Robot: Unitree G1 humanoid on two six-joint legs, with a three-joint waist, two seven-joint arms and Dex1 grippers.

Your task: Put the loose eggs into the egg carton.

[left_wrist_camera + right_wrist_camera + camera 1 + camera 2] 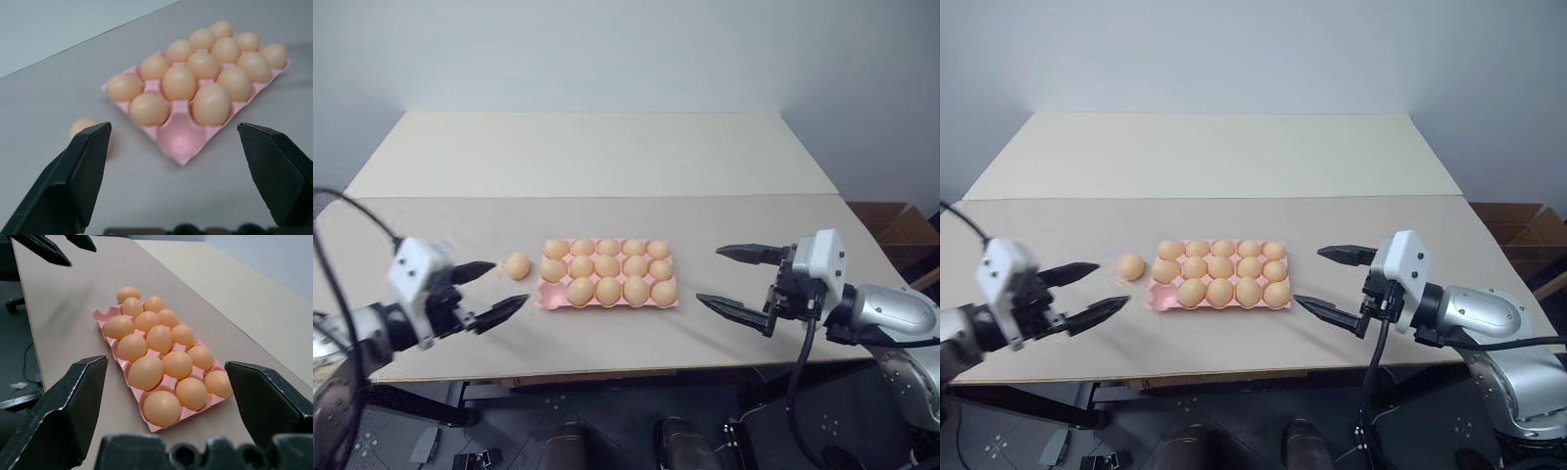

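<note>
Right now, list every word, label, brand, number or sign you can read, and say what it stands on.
None: no readable text anywhere.
The egg carton is plain pink, no print.
The eggs, including the loose egg, carry no stamps.
The table is bare of markings.

Loose egg (85, 128) beside egg carton (182, 142): partly hidden behind left gripper finger (73, 171) in left wrist view, outline blurred. Cardboard box (893, 227) beyond table's (607, 157) right end: cut off by picture edge, contents unreadable.
</note>
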